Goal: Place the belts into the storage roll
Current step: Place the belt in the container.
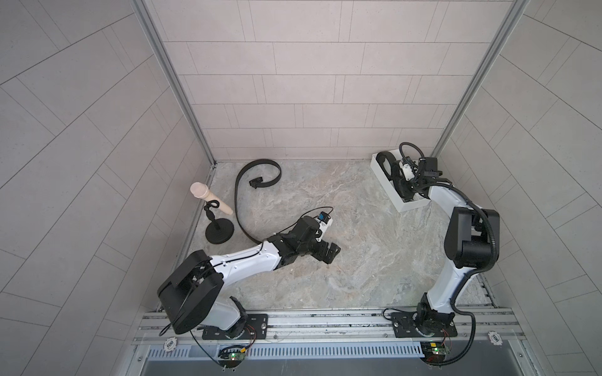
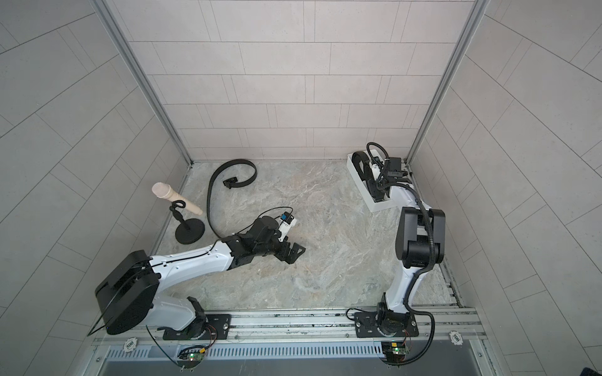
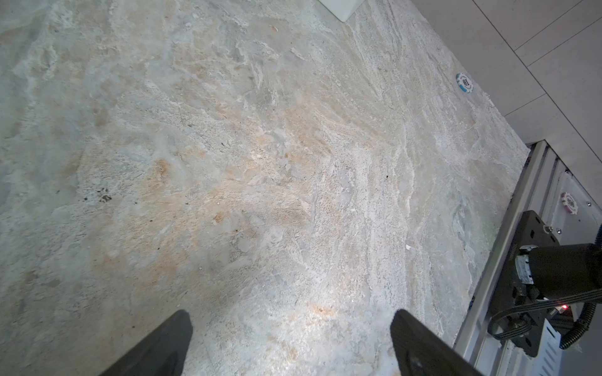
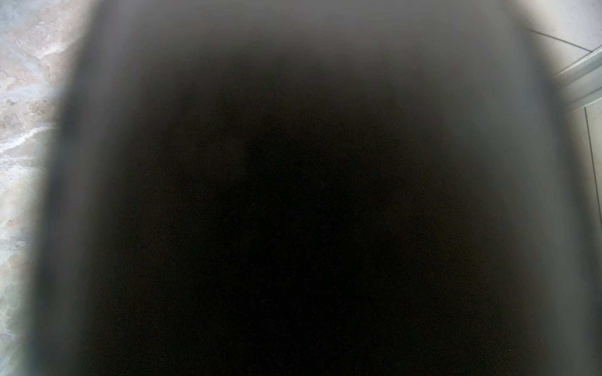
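Your loose belt (image 1: pixel 236 198) (image 2: pixel 208 198) lay in an open curve on the surface (image 1: pixel 358 260) at about 10 o'clock. Its buckle end hooked back inward near the far wall, and its near end ran under your left arm. It was outside the tray. A coiled belt (image 1: pixel 392 161) (image 2: pixel 360 157) stood on edge at the far end of the white tray (image 1: pixel 386 185) (image 2: pixel 358 182), which sat at about 1 o'clock by the far right corner.

Your right hand (image 1: pixel 403 190) reached down into the tray, just nearer than that coil. Something dark and blurred filled its wrist view, so you could not tell whether it was clenched, released or grasping anything.

Your left hand (image 1: pixel 329 254) (image 3: pixel 290 325) hung low near the middle of the surface, released, its fingers wide apart over bare stone. A black stand (image 1: pixel 220 232) with a beige peg stood at 9 o'clock, just beside the loose belt.
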`<state>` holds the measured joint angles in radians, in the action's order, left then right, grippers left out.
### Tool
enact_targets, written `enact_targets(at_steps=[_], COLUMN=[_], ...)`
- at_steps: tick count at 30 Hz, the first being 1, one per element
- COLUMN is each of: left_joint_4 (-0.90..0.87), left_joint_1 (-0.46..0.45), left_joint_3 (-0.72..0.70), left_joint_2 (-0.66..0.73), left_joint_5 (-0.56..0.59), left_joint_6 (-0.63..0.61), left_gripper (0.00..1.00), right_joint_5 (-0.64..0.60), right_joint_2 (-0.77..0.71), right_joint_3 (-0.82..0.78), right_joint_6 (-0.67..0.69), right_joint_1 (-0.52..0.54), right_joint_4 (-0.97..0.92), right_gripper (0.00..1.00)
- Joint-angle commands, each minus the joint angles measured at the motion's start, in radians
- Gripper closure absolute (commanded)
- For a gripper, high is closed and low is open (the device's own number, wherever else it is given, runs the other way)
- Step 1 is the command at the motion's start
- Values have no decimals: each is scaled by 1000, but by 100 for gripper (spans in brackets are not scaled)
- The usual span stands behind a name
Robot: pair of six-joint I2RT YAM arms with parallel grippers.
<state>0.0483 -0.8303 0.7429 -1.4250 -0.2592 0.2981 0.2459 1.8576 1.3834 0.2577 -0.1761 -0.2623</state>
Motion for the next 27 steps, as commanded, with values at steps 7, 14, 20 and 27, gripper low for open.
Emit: enact_targets(at_steps=[7,14,20,27], left_joint_4=[1,2,-2,1], left_joint_1=[7,7,7,7], left_joint_3=[5,9,9,13], left_joint_2=[24,21,27,15], left_joint_5=[-5,-12,-11,-21], left_joint_6=[-6,-4,-5,-3], left_gripper=[0,0,0,0], right_joint_5=[-75,-39,-47,-48], right_joint_2=[-14,-8,-21,-74], right_joint_3=[-41,-17,13,37], right_joint_6=[-4,-29,-32,-19], right_joint_1=[-45,-102,-101,-102], right_joint_4=[-107,-150,-187,-199], right_gripper=[100,80,37,25])
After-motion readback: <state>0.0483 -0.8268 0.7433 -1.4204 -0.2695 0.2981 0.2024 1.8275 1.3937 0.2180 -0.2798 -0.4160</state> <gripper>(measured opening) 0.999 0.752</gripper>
